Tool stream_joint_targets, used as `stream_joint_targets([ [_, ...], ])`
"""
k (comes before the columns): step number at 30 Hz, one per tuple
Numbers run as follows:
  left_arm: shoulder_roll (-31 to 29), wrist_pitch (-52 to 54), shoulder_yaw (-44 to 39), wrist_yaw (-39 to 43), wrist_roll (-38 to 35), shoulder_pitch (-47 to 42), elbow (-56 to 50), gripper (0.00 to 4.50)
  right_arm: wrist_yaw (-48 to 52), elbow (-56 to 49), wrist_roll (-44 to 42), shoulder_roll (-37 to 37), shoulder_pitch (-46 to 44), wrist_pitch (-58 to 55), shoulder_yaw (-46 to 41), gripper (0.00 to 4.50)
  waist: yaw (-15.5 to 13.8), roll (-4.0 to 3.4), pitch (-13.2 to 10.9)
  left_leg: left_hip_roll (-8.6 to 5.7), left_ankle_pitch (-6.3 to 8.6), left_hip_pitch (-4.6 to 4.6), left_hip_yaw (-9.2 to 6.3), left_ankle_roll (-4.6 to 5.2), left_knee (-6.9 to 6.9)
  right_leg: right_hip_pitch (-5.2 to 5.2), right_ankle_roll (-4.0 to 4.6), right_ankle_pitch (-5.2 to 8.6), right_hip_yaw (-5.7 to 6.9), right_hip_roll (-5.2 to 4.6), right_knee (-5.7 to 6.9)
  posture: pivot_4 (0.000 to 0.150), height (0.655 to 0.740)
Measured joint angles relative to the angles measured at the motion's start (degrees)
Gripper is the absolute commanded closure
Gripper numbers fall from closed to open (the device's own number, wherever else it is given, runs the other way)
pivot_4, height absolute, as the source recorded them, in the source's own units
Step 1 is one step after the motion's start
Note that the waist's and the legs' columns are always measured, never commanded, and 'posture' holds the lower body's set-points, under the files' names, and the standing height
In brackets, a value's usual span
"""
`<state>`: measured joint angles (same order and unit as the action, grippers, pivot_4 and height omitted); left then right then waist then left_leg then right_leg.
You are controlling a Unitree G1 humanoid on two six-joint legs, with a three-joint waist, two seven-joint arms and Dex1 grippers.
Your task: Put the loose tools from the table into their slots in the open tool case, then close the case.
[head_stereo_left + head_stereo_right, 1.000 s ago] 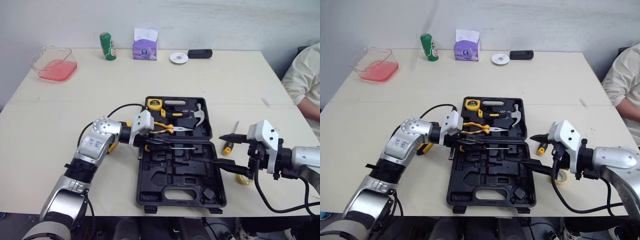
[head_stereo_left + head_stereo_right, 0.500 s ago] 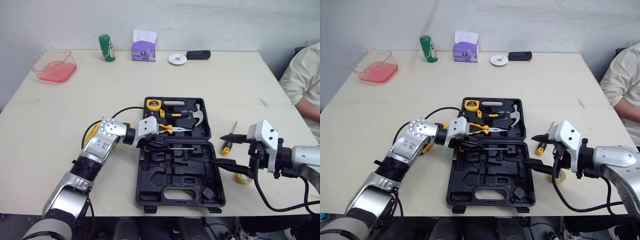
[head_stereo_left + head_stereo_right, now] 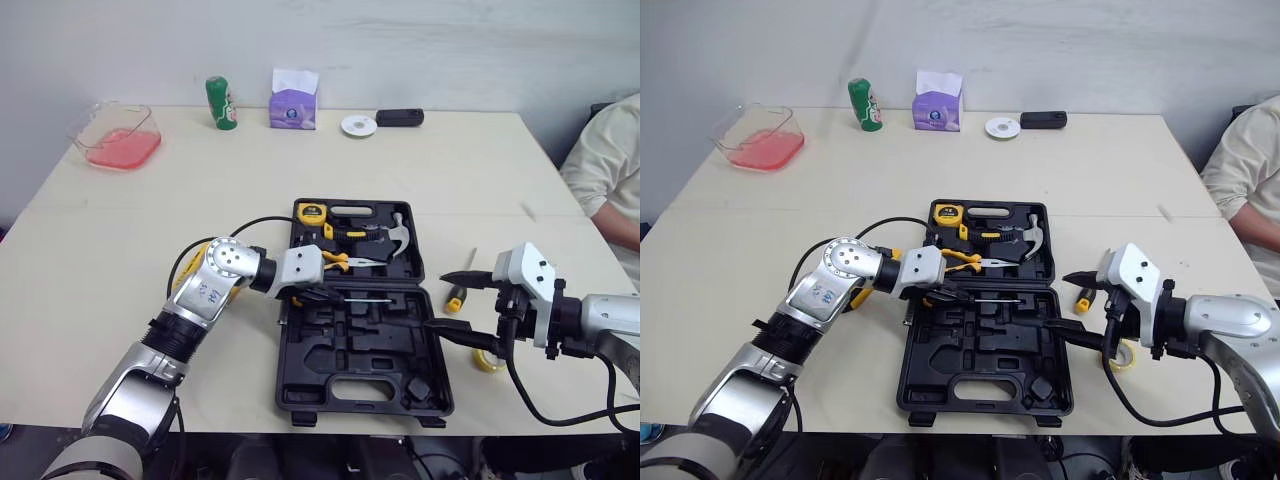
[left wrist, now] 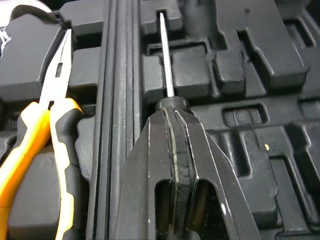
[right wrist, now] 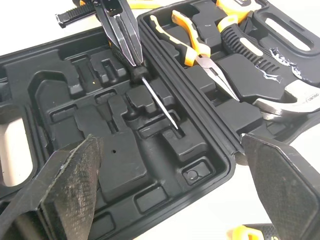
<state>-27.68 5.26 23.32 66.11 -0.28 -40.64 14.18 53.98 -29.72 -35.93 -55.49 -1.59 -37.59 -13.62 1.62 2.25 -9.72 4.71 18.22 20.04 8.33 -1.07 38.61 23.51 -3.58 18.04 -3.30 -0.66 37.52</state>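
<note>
Grip: left claw (image 4: 174,111) is shut, pressing down on screwdriver (image 4: 165,55) in tool case (image 3: 350,362) slot | right claw (image 3: 437,301) is hanging apart | Risk: incomplete press leaving shaft proud, blocking closure.

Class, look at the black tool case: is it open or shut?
Open. The case lies spread flat, both halves facing up with their moulded insides showing.

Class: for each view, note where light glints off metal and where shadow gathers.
Right wrist view: the hammer head glints brightest, the screwdriver thinly along its shaft. Left wrist view: that shaft shines pale against the dark recesses of the tool case. Left eye view: the table is evenly lit.
</note>
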Motion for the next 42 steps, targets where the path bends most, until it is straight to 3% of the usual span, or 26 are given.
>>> stream_joint_targets([
  [6,0.08,0.54,1.41,-0.46,1.40,-0.81,0.11,4.43,-0.18,-0.17,0.18,0.03,-0.26,0.00,0.73,0.00,-0.02,-0.02,0.65,-0.02,-0.02,-0.21,0.02,0.05,-0.35,-0.09,-0.05,-0.03,-0.05,0.00,-0.14,0.150,0.7244],
  [10,0.07,2.24,2.55,-0.30,2.65,-1.27,0.16,4.43,-0.19,-0.17,0.21,0.25,-0.38,0.00,2.03,0.00,0.03,-0.04,0.75,0.07,-0.02,-0.82,0.03,0.05,-0.62,-0.78,0.21,0.12,-0.06,-0.09,-0.58,0.150,0.7244],
  [17,0.21,3.44,2.57,-0.41,2.69,-1.42,0.09,4.43,-0.17,-0.18,0.21,0.57,-0.37,0.02,2.03,0.00,0.09,-0.10,0.91,0.16,-0.01,-0.86,0.03,0.04,-0.74,-1.02,0.33,0.19,-0.07,-0.10,-0.75,0.150,0.7244],
  [21,0.40,6.36,-3.68,-0.99,-2.19,2.13,-1.65,4.43,-0.36,-0.39,0.31,0.60,0.13,0.37,1.62,0.00,0.26,-0.19,0.82,0.18,-0.02,-0.81,0.05,0.05,-0.74,-0.76,0.32,0.18,-0.08,-0.12,-0.75,0.150,0.7244],
  [24,-1.25,12.88,-13.80,-1.45,-11.72,7.64,-7.41,3.61,-0.43,-0.07,0.54,0.58,2.73,0.33,-1.03,0.00,0.70,-0.02,0.44,0.23,-0.05,0.03,0.05,-0.03,-0.71,0.20,0.00,0.00,-0.04,-0.09,-0.35,0.150,0.7244],
  [25,-2.98,16.53,-17.79,-2.16,-15.25,9.43,-11.28,3.14,-0.09,0.20,0.28,0.53,3.67,0.08,-3.06,0.00,0.73,-0.02,0.44,0.23,-0.13,0.32,0.03,-0.18,-0.61,0.60,0.01,0.03,-0.06,-0.07,-0.09,0.150,0.7244],
  [28,-9.22,23.90,-28.64,-3.60,-22.37,15.72,-18.92,1.90,0.99,1.76,-1.22,-0.41,6.23,-1.41,-10.39,0.00,0.71,-0.17,0.37,0.23,-0.29,0.43,0.01,-0.65,-0.72,0.93,0.11,0.21,-0.13,-0.02,0.01,0.150,0.7244],
  [32,-14.53,29.82,-38.71,-6.48,-25.88,25.47,-20.18,0.23,2.95,6.08,-1.78,-2.45,9.42,-3.89,-18.29,0.00,0.66,-0.16,0.30,0.21,-0.19,0.40,0.01,-0.62,-0.75,0.93,0.12,0.28,-0.12,-0.04,-0.08,0.150,0.7244],
  [36,-25.08,27.64,-53.78,-5.29,-24.06,39.58,-7.68,0.05,6.19,20.67,4.55,-5.04,16.61,-0.58,-27.00,0.00,1.62,0.55,-0.14,0.19,0.07,0.28,0.08,-0.35,-1.02,0.96,0.37,0.41,-0.03,-0.10,-0.31,0.150,0.7244],
  [38,-28.90,22.69,-55.04,-3.51,-22.15,42.34,-2.26,0.05,7.03,26.24,6.91,-5.22,16.77,2.85,-27.51,0.00,1.62,0.57,-0.16,0.12,0.04,0.28,0.14,-0.27,-1.21,0.92,1.22,0.82,-0.03,-0.22,-0.66,0.150,0.7244],
  [42,-31.48,16.69,-58.78,-4.08,-20.29,43.00,6.36,0.05,6.69,37.24,11.51,-5.36,15.24,9.25,-27.45,0.00,1.48,0.45,-0.25,-0.27,-0.01,0.28,0.22,-0.23,-1.50,0.95,1.13,0.75,0.03,-0.78,-0.72,0.150,0.7244],
])
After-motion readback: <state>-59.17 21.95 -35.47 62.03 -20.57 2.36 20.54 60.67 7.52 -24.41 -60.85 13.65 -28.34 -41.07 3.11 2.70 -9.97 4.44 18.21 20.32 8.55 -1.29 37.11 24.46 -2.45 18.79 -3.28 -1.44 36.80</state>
